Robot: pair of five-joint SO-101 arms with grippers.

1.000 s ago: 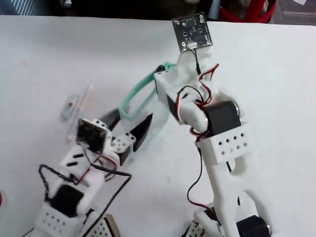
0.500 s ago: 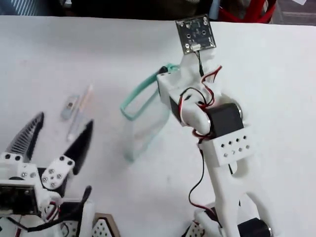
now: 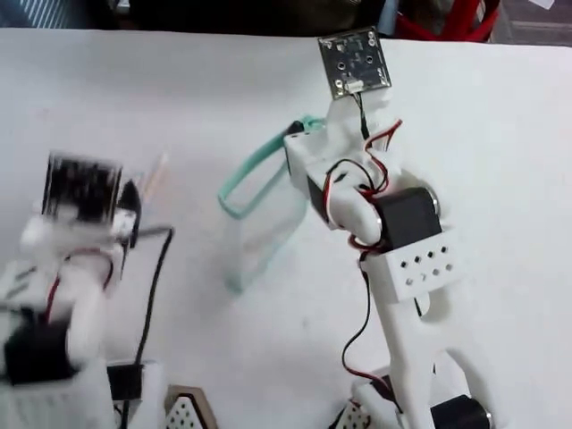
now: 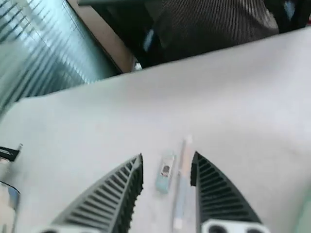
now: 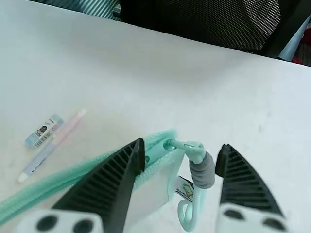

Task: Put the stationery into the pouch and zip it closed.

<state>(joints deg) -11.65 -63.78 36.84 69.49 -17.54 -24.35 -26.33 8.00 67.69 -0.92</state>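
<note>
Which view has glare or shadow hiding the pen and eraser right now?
None that I can see. Left wrist view: flat light, eraser and pen unshadowed between the fingers of the open left claw. Right wrist view: even light, both pale but distinct, apart from the pouch. High view: bright table without hot spots; the left arm, not shadow, covers the eraser.
</note>
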